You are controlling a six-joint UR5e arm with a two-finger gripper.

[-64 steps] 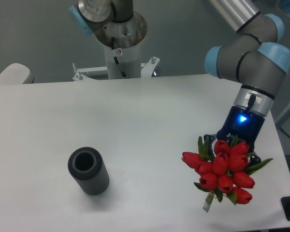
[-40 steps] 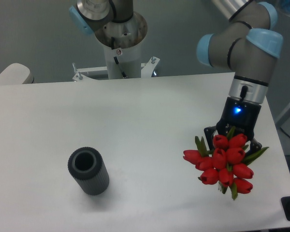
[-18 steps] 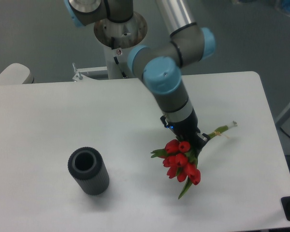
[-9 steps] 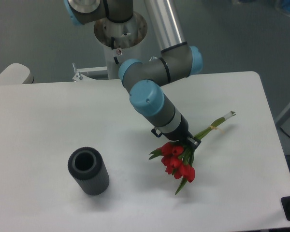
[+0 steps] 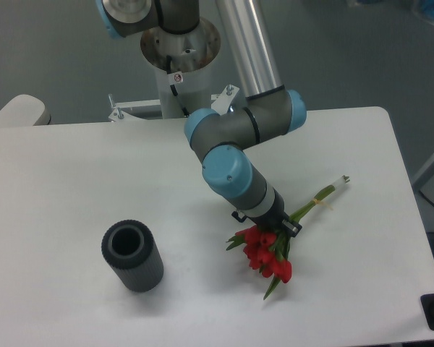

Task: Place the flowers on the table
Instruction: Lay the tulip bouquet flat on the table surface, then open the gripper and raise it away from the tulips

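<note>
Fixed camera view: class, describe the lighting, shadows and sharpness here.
Fixed camera: soft, even light; only a faint shadow beside the dark ribbed cylinder; the table is glare-free; the flowers look slightly soft; the end effector is mostly visible.

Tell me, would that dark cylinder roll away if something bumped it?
Probably not while the dark ribbed cylinder stands upright on the table, open end up. It looks squat, so likely hard to tip. Knocked onto its round side, it could roll.

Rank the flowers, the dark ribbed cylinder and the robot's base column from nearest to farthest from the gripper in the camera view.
1. The flowers: right at the gripper, heads just below it.
2. The dark ribbed cylinder: off to the left on the table.
3. The base column: behind the table's far edge.
</note>
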